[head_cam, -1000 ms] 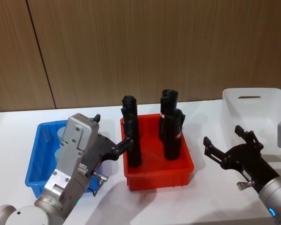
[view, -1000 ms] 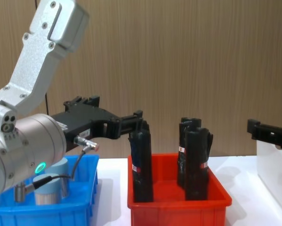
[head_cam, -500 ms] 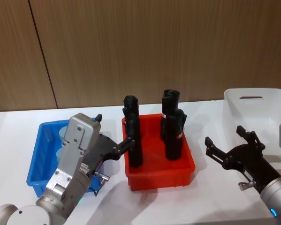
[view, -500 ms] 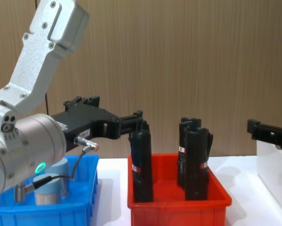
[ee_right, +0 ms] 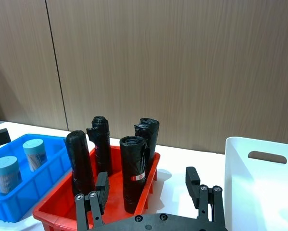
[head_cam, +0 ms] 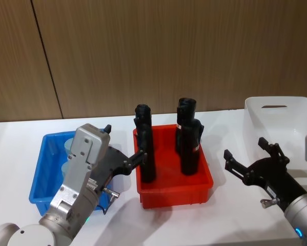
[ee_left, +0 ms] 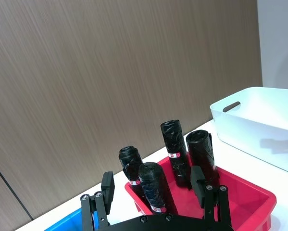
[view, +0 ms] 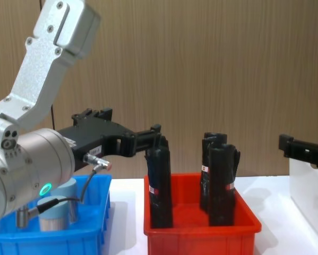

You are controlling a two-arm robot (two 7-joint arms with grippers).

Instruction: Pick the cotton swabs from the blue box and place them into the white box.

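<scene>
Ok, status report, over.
Left gripper open, empty, by blue box. Right gripper open, empty, near white box. Two cotton swabs in blue box. Red bin between boxes.

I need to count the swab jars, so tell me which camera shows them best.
The right wrist view: two swab jars stand in plain sight in the blue box. In the head view the left arm hides most of them; the chest view shows both, partly.

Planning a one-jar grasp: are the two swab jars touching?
Apart. The right wrist view shows bare blue box between one swab jar and the other.
</scene>
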